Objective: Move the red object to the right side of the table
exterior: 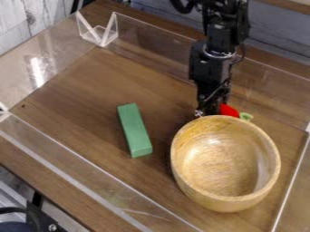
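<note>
We see the table (72,100), brown wood grain with low clear acrylic walls, open to the left of the smooth green rectangular block (134,130); the right side is crowded by a rounded wooden bowl (226,165). The red object (229,112), small and glossy, sits just behind the bowl's far rim, its green leafy end pointing right toward the wall. Our gripper (211,104) points down, just beside the red object.
</note>
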{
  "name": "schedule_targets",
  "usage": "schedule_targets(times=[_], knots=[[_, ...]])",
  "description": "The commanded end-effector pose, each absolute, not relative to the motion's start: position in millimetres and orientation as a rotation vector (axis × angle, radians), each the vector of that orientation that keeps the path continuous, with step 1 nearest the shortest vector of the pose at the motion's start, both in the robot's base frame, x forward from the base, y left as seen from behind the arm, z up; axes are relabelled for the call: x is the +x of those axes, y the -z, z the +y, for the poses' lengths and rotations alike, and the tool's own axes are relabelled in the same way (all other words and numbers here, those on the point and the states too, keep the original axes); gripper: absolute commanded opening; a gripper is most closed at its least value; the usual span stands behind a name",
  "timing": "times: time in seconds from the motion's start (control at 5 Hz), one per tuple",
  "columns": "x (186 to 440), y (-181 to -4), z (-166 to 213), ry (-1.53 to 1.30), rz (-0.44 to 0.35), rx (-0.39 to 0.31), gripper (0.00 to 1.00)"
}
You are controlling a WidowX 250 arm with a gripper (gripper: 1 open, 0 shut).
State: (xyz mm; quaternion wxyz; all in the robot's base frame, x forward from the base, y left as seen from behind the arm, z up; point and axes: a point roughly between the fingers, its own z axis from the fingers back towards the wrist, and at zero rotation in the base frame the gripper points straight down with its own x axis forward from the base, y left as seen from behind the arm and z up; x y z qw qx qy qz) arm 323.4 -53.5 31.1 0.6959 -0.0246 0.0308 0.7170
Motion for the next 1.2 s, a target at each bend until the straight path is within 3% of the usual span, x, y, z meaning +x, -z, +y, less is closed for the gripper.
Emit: schedule_targets(times=[0.0, 0.2, 0.6, 1.0], knots=[[323.5, -31.9, -72.2, -1.605, 0.066, -0.077, 0.0], [324.6, -22.8, -83.3, -1.624, 0.076, -0.074, 0.0], [326.9, -38.9, -80.7, -1.621, 0.1, -0.061, 0.0], [328.9, -42.9, -89.0, -1.655, 0.13, -0.055, 0.0]])
